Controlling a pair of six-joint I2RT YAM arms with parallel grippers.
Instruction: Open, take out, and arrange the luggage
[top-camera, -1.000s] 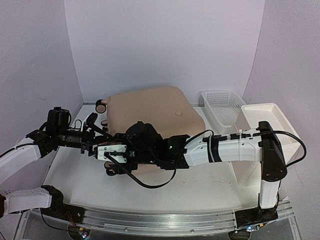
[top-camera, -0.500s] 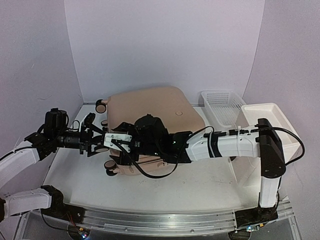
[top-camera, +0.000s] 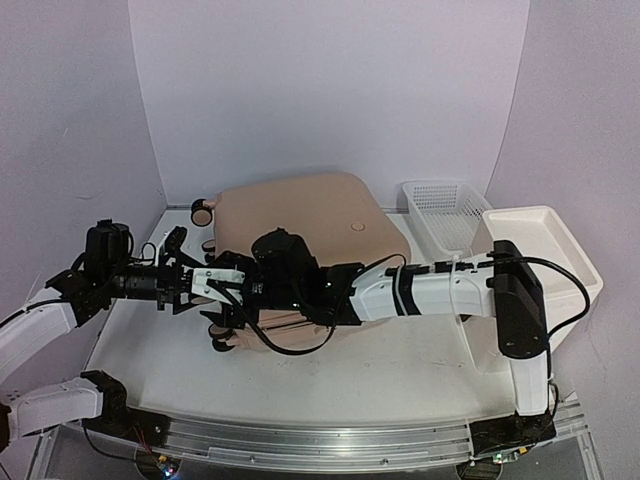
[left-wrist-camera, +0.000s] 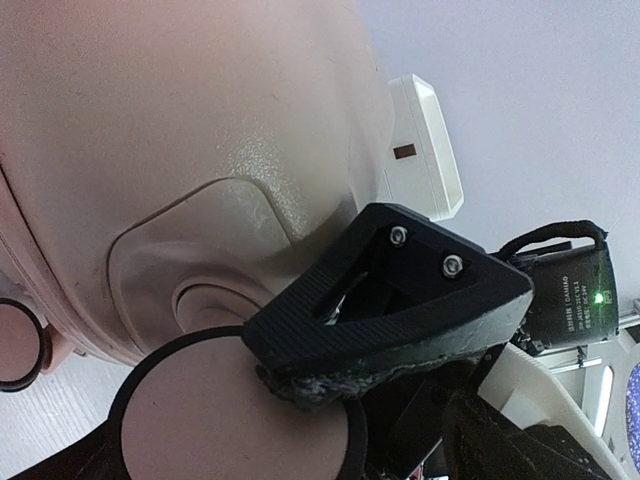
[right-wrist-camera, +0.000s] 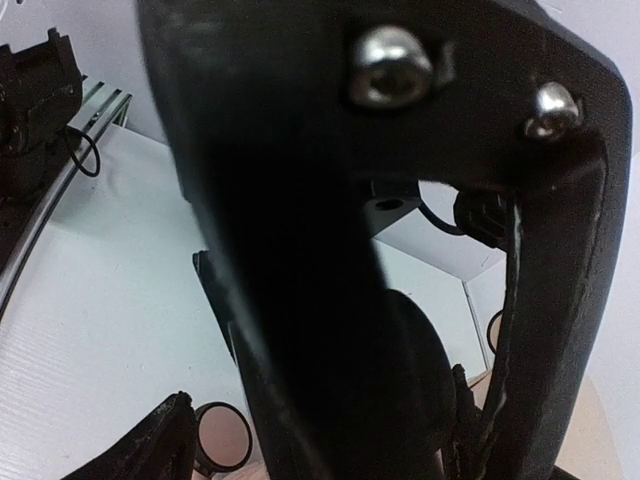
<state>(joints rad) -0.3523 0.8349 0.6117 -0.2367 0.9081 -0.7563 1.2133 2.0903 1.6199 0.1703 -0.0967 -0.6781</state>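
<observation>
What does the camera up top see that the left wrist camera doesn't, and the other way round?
Only the top view shows the whole scene: the left arm and right arm both reaching to the near left corner of the luggage, and the white mesh basket to its right. Only the left wrist view shows close-up detail: the moulded hollow in the shell above a wheel, and the rough edge of the gripper's black finger. Both show the pink luggage, closed, with its black-rimmed wheels.
</observation>
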